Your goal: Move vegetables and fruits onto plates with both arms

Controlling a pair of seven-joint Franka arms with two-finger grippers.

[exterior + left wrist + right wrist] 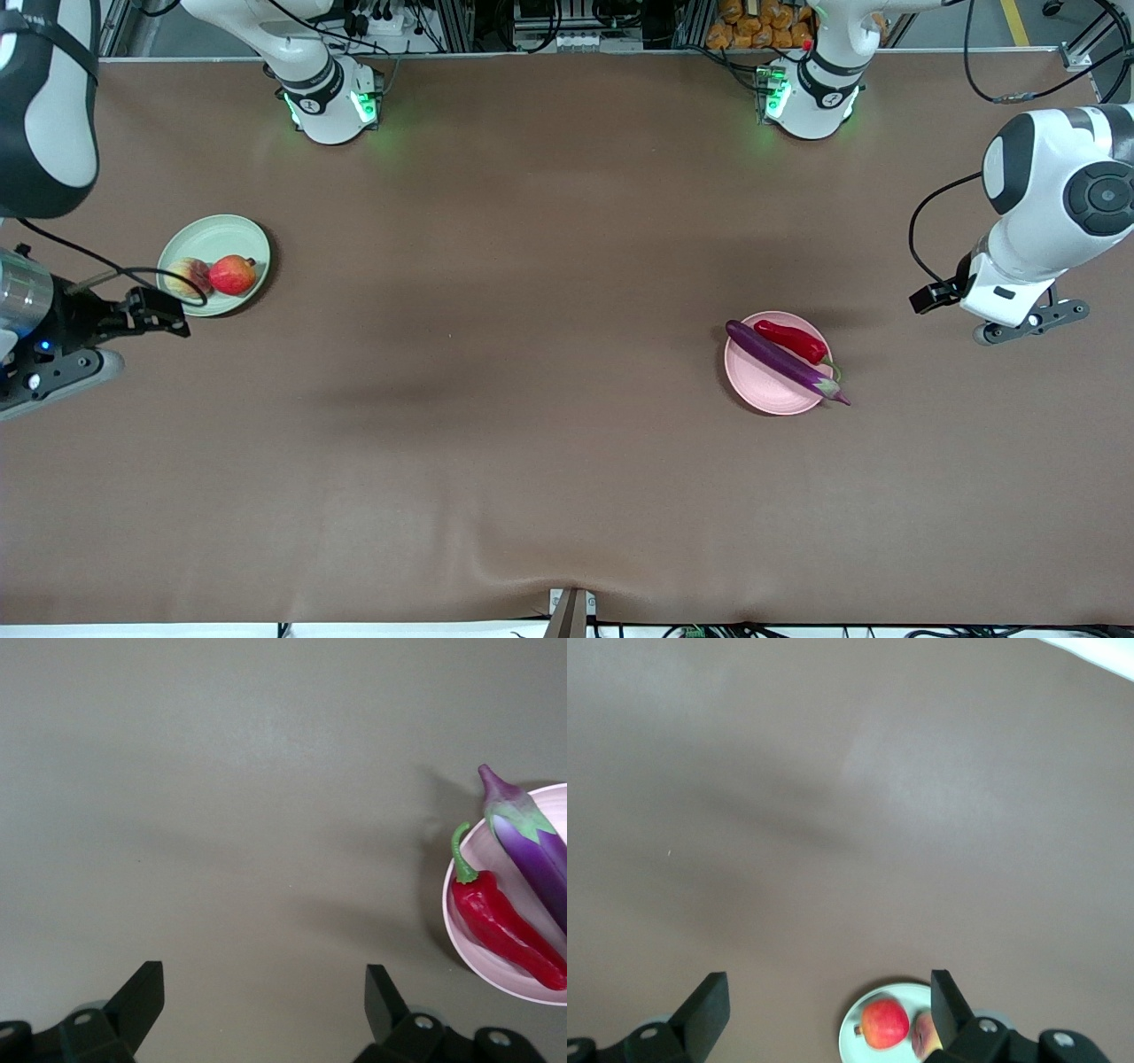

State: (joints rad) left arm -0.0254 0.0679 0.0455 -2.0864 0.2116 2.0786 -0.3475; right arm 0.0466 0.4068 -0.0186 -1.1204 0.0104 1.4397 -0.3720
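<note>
The pale green plate (217,235) lies toward the right arm's end of the table and holds the red pomegranate (232,275) and the peach (189,275) side by side. The pale pink plate (762,390) lies toward the left arm's end and holds the purple eggplant (784,361) and the red chili (791,340). My right gripper (830,1001) is open and empty, up over bare table beside the green plate (855,1032). My left gripper (264,997) is open and empty over bare table beside the pink plate (492,855), with the chili (500,921) and the eggplant (536,855) in its view.
A brown cloth (532,354) covers the whole table. The two arm bases (328,97) (811,97) stand along the edge farthest from the front camera. A small metal clamp (571,611) sits at the nearest edge.
</note>
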